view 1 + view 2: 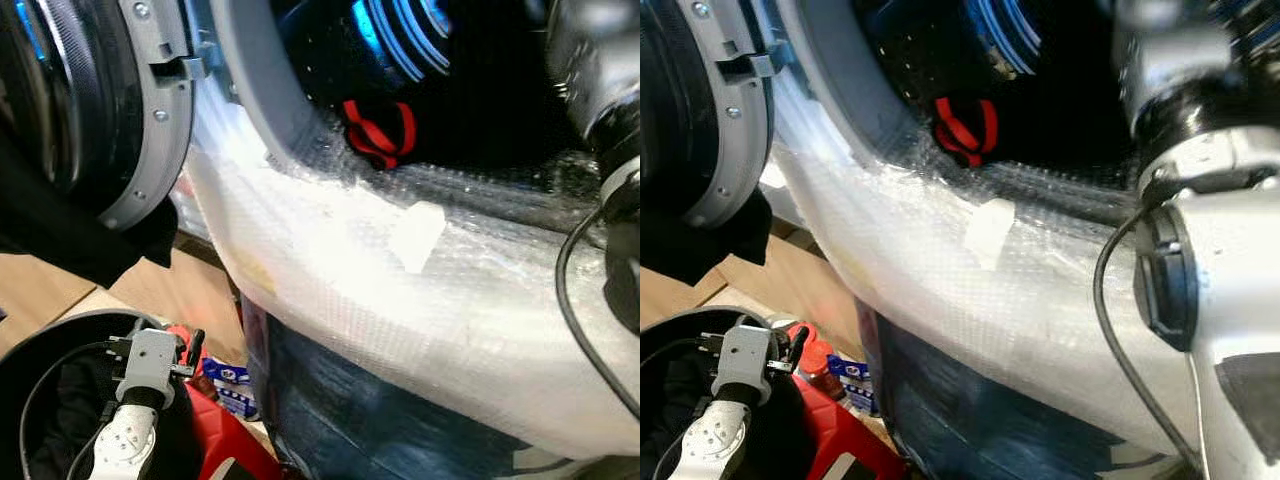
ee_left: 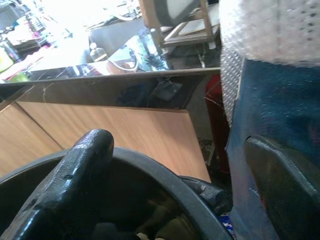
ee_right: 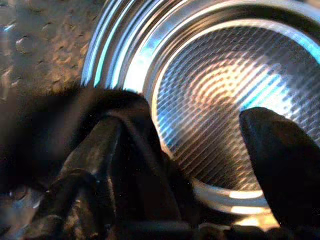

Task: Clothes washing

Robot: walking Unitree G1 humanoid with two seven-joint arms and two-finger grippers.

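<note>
Bubble wrap (image 1: 420,290) covers the front of the washer (image 1: 400,400), glaring white across the lower lip of its opening, with a small pale patch of tape (image 1: 415,236) stuck on it. Below the wrap the washer body looks dark blue. The round door (image 1: 110,100) stands swung open at the robot's left, its grey rim and latch showing. Inside the dark drum (image 3: 235,100), whose ribbed steel back wall shines with blue reflections, a red strap (image 1: 380,132) lies just behind the lip.

The right arm reaches into the opening. The right gripper (image 3: 200,160) is inside the drum with its fingers spread wide; black cloth (image 3: 75,125) drapes over one finger, but whether it is gripped I cannot tell.

The left gripper (image 2: 190,180) hangs low over a black basket (image 1: 30,350) on the floor beside the washer, its fingers wide apart with nothing between them. Dark clothes (image 1: 70,400) lie in the basket. Between the basket and washer sit a red container (image 1: 840,430) and a blue-and-white packet (image 1: 228,385); its print is too blurred to read.
</note>
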